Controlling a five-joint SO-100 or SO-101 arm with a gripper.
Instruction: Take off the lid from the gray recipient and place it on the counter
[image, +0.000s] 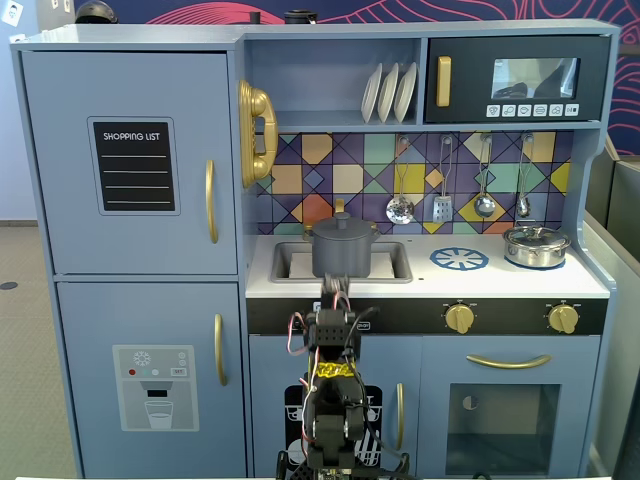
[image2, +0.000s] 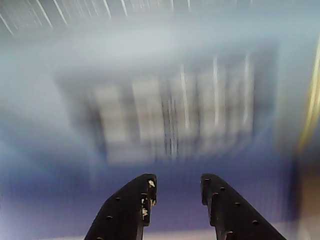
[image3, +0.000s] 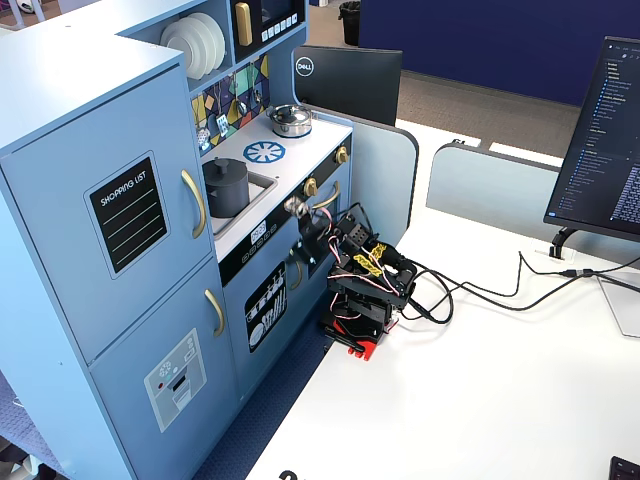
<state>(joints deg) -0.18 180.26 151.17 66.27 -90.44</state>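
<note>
The gray recipient (image: 345, 256) stands in the recessed sink on the left of the white counter (image: 500, 282). Its lid (image: 343, 226) rests on top, knob up. In the other fixed view the recipient (image3: 228, 196) and lid (image3: 224, 164) sit behind the counter's front edge (image3: 300, 142). My gripper (image: 335, 288) is raised in front of the kitchen's black knob panel, just below and in front of the recipient, clear of it. The wrist view is motion-blurred. There my gripper (image2: 177, 187) is open, with nothing between its fingers.
A shiny silver pot (image: 536, 246) with its own lid sits at the counter's right end, beside the blue printed burner (image: 459, 259). Utensils hang on the tiled back wall (image: 440, 190). The arm's base (image3: 355, 320) and cables lie on the white desk.
</note>
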